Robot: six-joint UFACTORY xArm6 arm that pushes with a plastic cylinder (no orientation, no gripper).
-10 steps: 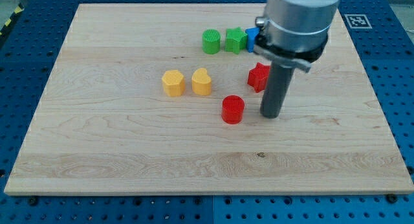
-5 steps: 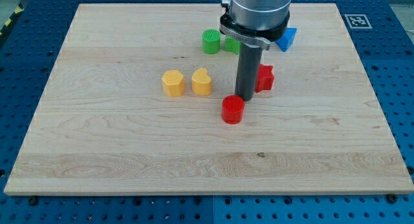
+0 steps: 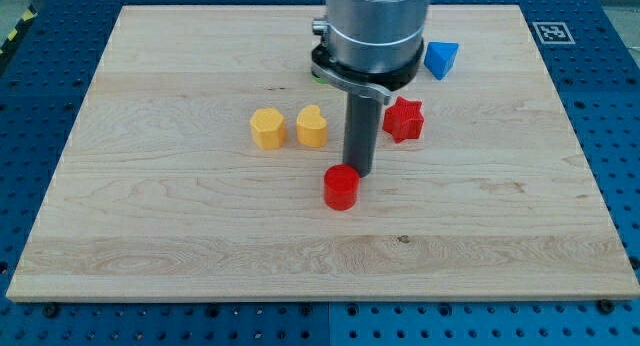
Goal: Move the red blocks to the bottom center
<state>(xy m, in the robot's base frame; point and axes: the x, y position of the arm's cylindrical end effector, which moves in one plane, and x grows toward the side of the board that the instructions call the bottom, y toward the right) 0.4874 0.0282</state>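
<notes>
A red cylinder block [image 3: 341,188] sits near the board's middle, a little below centre. My tip [image 3: 359,174] is right against its upper right side. A red star block [image 3: 403,119] lies to the upper right of the rod, apart from it. The arm's grey body hides the green blocks at the view's top.
A yellow hexagon block [image 3: 267,129] and a yellow heart block [image 3: 312,127] stand side by side left of the rod. A blue triangular block [image 3: 441,59] lies at the upper right. The wooden board [image 3: 150,246] sits on a blue perforated table.
My tip swung left from the right of the red star to the red cylinder's upper right. The red cylinder has slid down and left. The arm now hides the green blocks.
</notes>
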